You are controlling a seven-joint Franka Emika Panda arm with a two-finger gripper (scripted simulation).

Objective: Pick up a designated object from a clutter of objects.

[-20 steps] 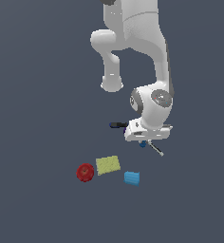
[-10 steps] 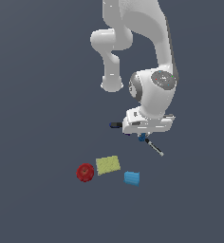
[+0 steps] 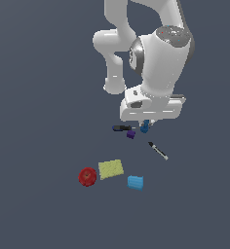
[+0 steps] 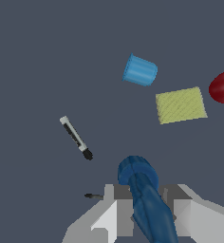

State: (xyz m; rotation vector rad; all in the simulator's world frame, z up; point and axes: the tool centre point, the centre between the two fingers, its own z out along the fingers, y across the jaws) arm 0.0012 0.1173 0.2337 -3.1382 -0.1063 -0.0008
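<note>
The designated object, a small deep-blue knobby piece, hangs just under the white hand, above the floor. My gripper is shut on it. The wrist view shows the deep-blue piece clamped in my gripper, between the two grey fingers, its rounded end sticking out past them. The clutter of objects lies below and around: a purple cube, a dark tool, a second thin tool, a red round fruit, a yellow-green pad and a light-blue block.
From the wrist I see the light-blue block, the yellow-green pad, the red fruit cut by the frame edge, a thin tool and the tip of another tool beside a finger. The floor is plain dark grey.
The hand has risen with the deep-blue piece held in it. The purple cube now shows below the hand. The other objects have not moved.
</note>
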